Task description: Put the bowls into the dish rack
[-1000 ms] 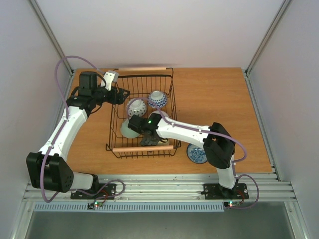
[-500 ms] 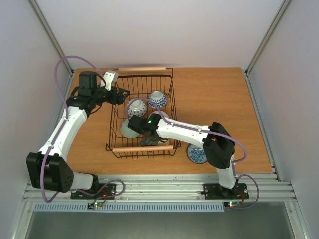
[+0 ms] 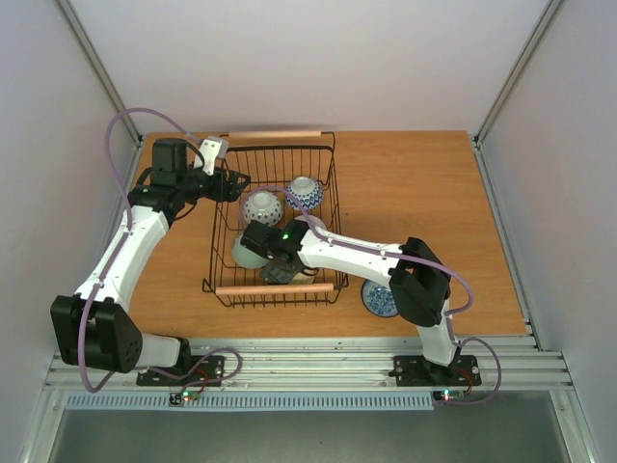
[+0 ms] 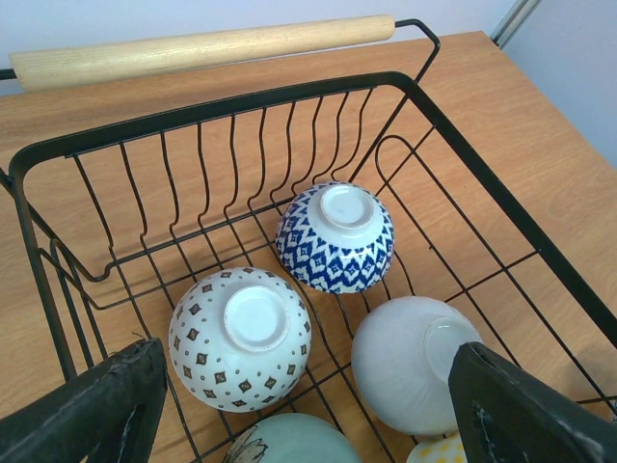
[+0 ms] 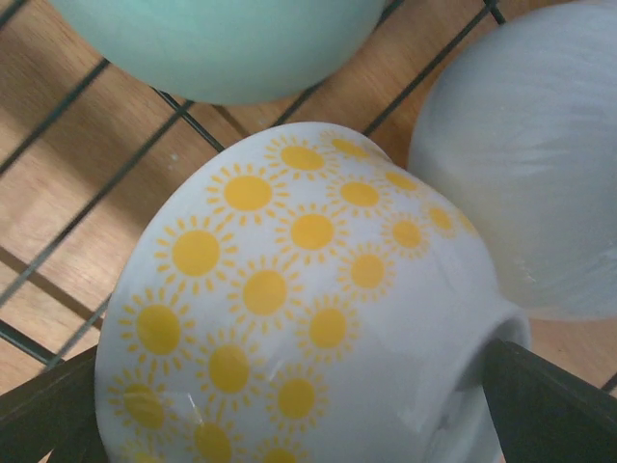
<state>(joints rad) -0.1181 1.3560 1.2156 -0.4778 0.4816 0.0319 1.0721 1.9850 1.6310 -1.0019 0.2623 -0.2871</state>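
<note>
The black wire dish rack (image 3: 333,207) stands mid-table with several bowls upside down in it: a blue-and-white one (image 4: 335,236), a white one with brown diamonds (image 4: 241,338), a plain white one (image 4: 415,362) and a pale green one (image 4: 294,442). My left gripper (image 3: 234,183) hangs open over the rack's left rim, with nothing between its fingers (image 4: 87,415). My right gripper (image 3: 275,273) is low inside the rack near the front handle. It is open, and its fingers (image 5: 549,405) flank a tilted white bowl with yellow suns (image 5: 289,289). A blue speckled bowl (image 3: 381,299) sits on the table outside the rack.
The rack has wooden handles at its far end (image 3: 275,134) and near end (image 3: 275,287). The blue speckled bowl lies right beside my right arm's elbow (image 3: 419,285). Bare wooden table (image 3: 424,193) stretches right of the rack, with walls on three sides.
My right gripper has edged slightly left inside the rack. The left arm has not moved.
</note>
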